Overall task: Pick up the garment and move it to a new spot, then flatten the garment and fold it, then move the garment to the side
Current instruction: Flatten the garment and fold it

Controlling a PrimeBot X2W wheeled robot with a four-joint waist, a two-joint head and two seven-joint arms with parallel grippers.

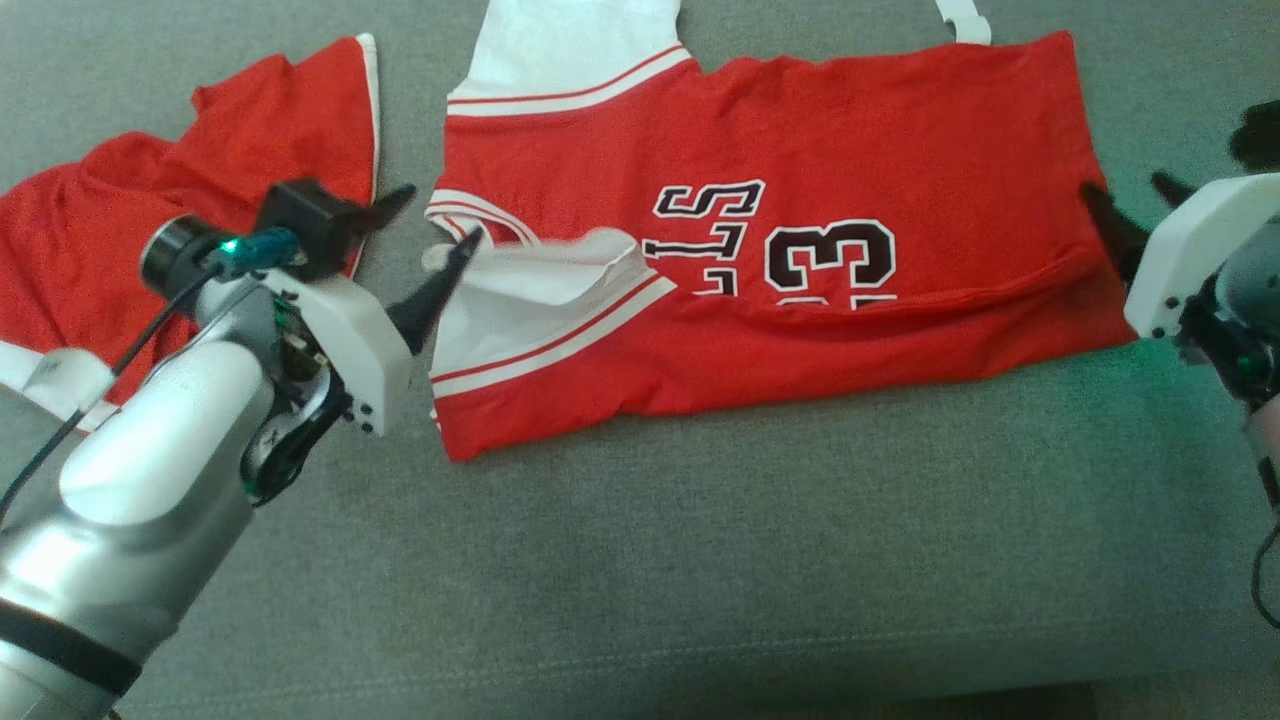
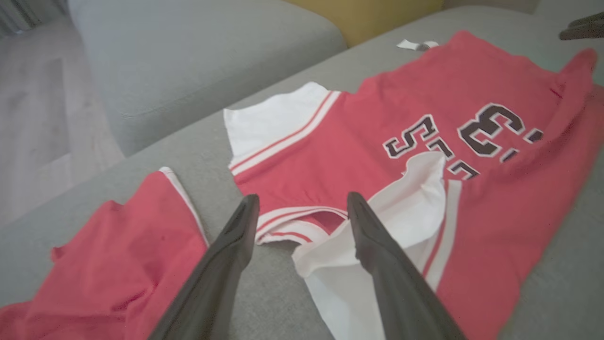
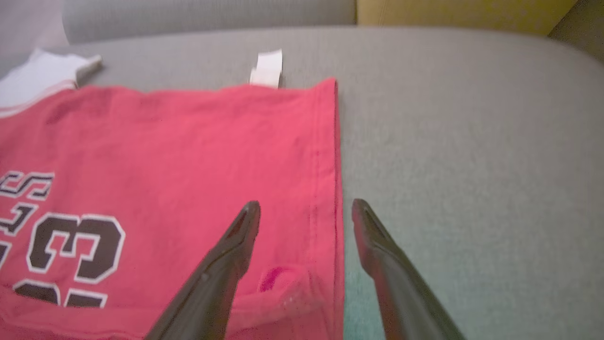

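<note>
While its two dark fingers stand wide apart with nothing clamped between them, the left tool (image 1: 425, 245) hangs at the collar end of the red jersey (image 1: 800, 150). One fingertip lies over the edge of a white sleeve (image 1: 520, 300), and the other is out over bare grey fabric. In the left wrist view the same tool (image 2: 302, 203) frames the striped neckline, with the folded-over white sleeve (image 2: 415, 208) just beside the right-hand finger.

The right tool (image 1: 1130, 200) is also spread wide and holds nothing. It sits at the hem end of the jersey, at the right side of the head view. From its own wrist camera the tool (image 3: 306, 208) straddles the hem: one finger is above red cloth, and the other is above the grey sofa cushion (image 3: 472, 165).

The jersey (image 3: 188, 141) lies stretched sideways across the sofa cushion (image 1: 700, 560). Its near long edge is folded up over the lower part of the black and white lettering (image 1: 780, 250). A second white sleeve (image 1: 570, 45) lies flat at the far edge, and a small white tag (image 1: 965, 20) sticks out past the far hem corner.

A second red garment (image 1: 150, 200) lies crumpled just beyond the left tool, apart from the jersey. A yellow cushion (image 2: 377, 14) sits behind the sofa seat, with pale floor (image 2: 28, 118) off to one side.
</note>
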